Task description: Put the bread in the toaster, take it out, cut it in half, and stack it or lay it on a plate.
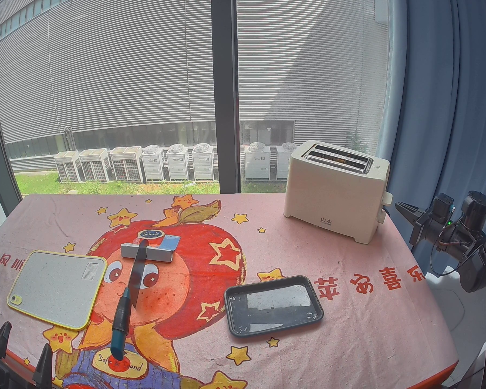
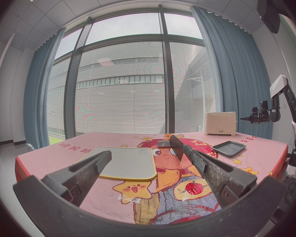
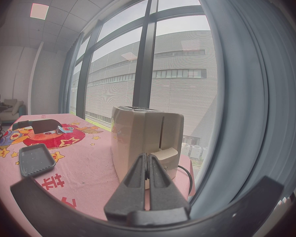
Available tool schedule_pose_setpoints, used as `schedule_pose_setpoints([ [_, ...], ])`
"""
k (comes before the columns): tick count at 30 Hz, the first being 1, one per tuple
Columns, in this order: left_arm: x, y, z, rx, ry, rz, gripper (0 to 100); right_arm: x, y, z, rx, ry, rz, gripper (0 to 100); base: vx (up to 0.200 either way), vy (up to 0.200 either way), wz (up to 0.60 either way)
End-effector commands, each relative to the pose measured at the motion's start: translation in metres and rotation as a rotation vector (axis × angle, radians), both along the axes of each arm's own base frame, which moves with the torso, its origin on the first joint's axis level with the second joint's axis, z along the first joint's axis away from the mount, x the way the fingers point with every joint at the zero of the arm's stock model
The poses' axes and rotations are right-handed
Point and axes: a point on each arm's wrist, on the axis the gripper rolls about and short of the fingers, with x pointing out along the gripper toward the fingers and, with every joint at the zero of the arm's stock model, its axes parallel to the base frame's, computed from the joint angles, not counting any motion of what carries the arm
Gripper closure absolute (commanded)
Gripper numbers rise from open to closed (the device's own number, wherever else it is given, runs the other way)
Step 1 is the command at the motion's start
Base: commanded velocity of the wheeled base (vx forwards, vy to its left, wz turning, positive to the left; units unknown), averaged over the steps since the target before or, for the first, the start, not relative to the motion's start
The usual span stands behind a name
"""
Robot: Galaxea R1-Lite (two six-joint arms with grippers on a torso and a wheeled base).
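The cream toaster (image 1: 335, 190) stands at the back right of the table, and something brownish shows in one of its top slots (image 1: 337, 160); I cannot tell if it is bread. My right gripper (image 1: 400, 206) is shut with nothing in it, its tips just beside the toaster's side lever (image 3: 164, 154). My left gripper (image 2: 148, 156) hangs open over the table's near left corner, in front of the cutting board (image 2: 121, 163). A blue-handled knife (image 1: 128, 297) leans with its blade on a small holder (image 1: 150, 250). The black plate (image 1: 274, 304) has nothing on it.
A pink cartoon cloth covers the table (image 1: 329, 347). A window runs along the far edge, and a blue curtain (image 1: 448, 82) hangs close behind the right arm. The cloth between the plate and toaster is bare.
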Motion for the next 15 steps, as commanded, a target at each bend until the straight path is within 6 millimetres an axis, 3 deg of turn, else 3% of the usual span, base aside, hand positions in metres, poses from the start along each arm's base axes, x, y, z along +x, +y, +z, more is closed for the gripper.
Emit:
schedule_pose_setpoints([
  [1, 0.0, 0.0, -0.005, 0.0, 0.002, 0.0, 0, 0.002, -0.001, -0.003, 0.002, 0.01, -0.001, 100, 0.0, 0.0, 0.0],
  [15, 0.0, 0.0, -0.005, 0.0, 0.0, 0.0, 0, 0.012, 0.001, -0.018, 0.012, 0.047, 0.002, 100, 0.0, 0.0, 0.0],
])
